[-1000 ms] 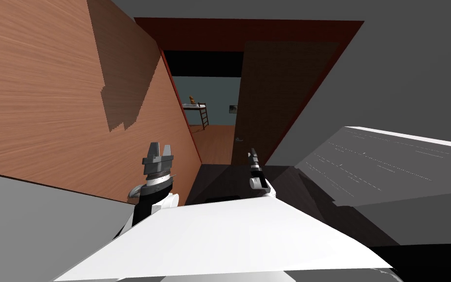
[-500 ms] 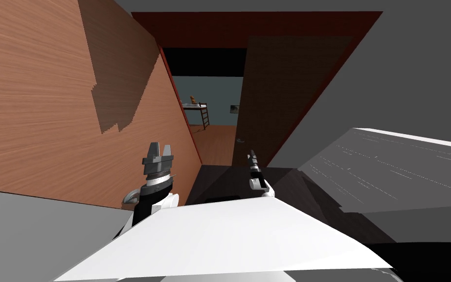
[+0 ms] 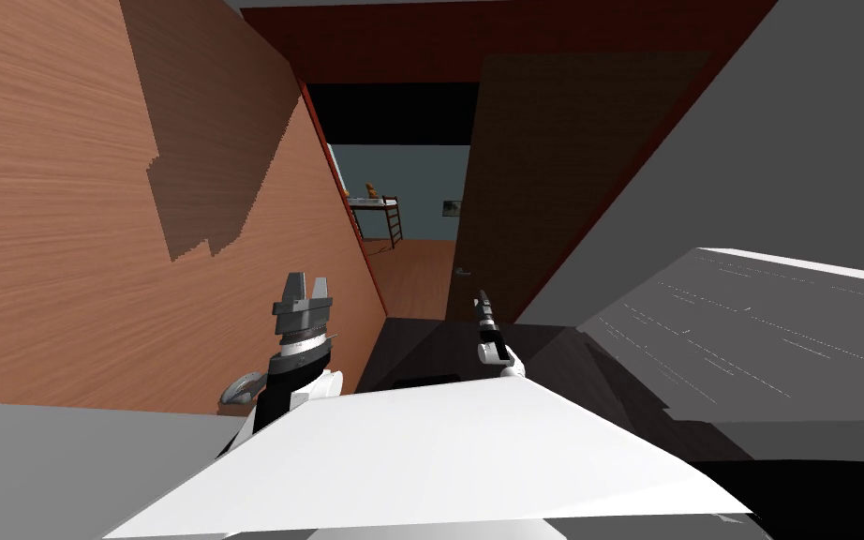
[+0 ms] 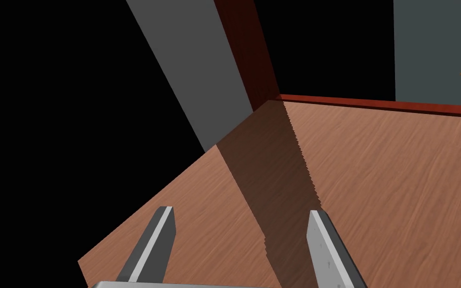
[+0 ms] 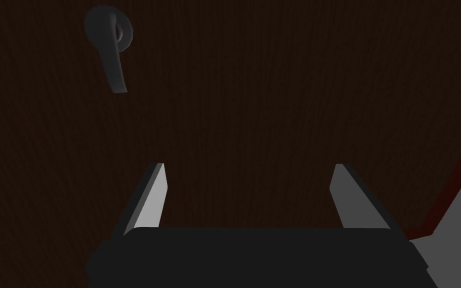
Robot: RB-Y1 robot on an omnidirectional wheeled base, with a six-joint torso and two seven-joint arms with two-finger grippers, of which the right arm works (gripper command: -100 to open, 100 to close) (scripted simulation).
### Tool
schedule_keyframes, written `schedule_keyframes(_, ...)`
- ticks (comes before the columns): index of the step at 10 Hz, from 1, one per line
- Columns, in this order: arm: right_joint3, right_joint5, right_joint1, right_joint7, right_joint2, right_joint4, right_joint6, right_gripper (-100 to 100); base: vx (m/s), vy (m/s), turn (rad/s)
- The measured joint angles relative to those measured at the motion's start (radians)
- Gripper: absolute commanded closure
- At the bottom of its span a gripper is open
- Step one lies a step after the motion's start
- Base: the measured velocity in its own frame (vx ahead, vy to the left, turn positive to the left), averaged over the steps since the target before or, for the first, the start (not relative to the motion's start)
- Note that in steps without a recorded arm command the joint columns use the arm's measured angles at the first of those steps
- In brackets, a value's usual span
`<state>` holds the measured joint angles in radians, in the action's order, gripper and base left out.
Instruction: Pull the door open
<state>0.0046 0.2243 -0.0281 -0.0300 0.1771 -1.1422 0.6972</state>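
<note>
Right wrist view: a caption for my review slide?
Open right tool faces the dark door, lever handle beyond one finger, ungrasped.

Location type: home interior. Indicators: a dark wood-grain door (image 3: pixel 561 169) with a lever handle (image 5: pixel 109 50), set in a dark red frame (image 3: pixel 374 52) between plain grey walls (image 3: pixel 796 141). Through the doorway: a room with a wood floor (image 3: pixel 416 272), a teal wall (image 3: pixel 402 173), a small framed picture (image 3: pixel 451 208) and a table (image 3: pixel 360 203) bearing an orange object (image 3: pixel 368 191).

The wooden floor (image 3: pixel 418 272) of the far room bears a small dark-legged table (image 3: pixel 379 208).
</note>
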Motion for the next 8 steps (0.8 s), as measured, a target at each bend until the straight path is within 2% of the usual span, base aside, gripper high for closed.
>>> schedule_keyframes(2, 0.002, 0.008, 0.024, 0.008, 0.007, 0.066, 0.018, -100, 0.098, -0.017, 0.033)
schedule_keyframes(5, 0.005, 0.017, 0.039, 0.016, 0.013, 0.128, 0.035, -100, 0.066, 0.001, 0.021)
schedule_keyframes(8, 0.009, 0.027, 0.072, 0.024, 0.019, 0.222, 0.063, -100, 0.1, -0.015, 0.033)
